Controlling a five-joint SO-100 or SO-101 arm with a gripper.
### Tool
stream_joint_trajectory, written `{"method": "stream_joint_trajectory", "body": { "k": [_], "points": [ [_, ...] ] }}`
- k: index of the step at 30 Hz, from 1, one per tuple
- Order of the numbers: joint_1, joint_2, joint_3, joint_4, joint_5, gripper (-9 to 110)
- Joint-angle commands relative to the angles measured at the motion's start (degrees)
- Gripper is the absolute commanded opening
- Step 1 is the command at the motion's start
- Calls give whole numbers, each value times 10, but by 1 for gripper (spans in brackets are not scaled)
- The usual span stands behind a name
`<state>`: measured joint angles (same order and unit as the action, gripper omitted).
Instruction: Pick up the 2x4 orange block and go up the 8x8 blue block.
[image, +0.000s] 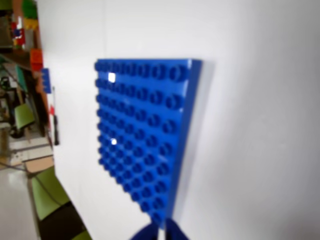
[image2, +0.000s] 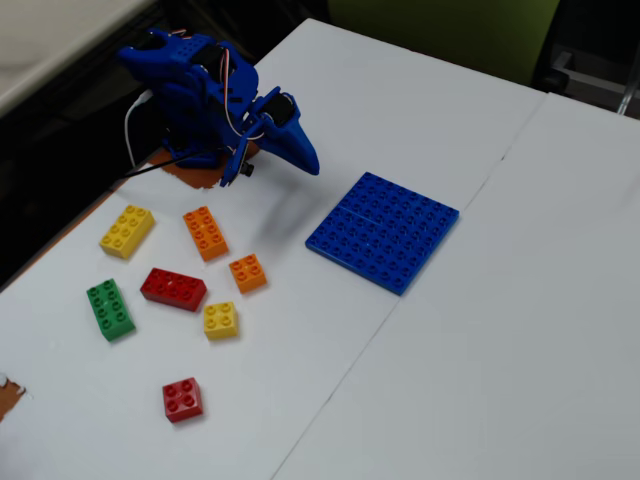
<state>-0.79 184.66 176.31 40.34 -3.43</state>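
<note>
**Ana:** Closest to your wrist camera were the two blue tips of the gripper (image: 161, 234), poking up from the bottom edge. You could see only the ends of them, and nothing was held there. Whether the claw was fully closed, you could not tell from so little of it.

**Ben:** And what did you see just past the tips?

**Ana:** You saw the 8x8 blue block (image: 145, 135), lying flat on the white table (image: 260, 125). It filled the middle of that view, a bit blurry, with two small bright spots on its bumps.

**Ben:** Where was the 2x4 orange block?

**Ana:** In your fixed view the 2x4 orange block (image2: 205, 232) lay on the table, well to the left of the blue plate (image2: 383, 231). Nothing was touching it. It sat between a yellow long brick (image2: 127, 231) on its left and a small orange square brick (image2: 247, 272) down to its right.

**Ben:** What else lay near it?

**Ana:** You had a red long brick (image2: 173, 288) just below it, a green long brick (image2: 110, 308) farther left, a small yellow brick (image2: 220, 320), and a small red brick (image2: 181, 399) nearest the front.

**Ben:** And the arm?

**Ana:** Your blue arm (image2: 215, 100) was folded up at the back, its claw end hanging in the air between the orange brick and the plate.
</note>
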Motion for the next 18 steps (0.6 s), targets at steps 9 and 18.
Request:
{"method": "stream_joint_trajectory", "body": {
  "k": [9,18],
  "points": [
    [53,-154,-260,174,-178,0],
    [110,-284,-471,350,-403,0]
  ]
}}
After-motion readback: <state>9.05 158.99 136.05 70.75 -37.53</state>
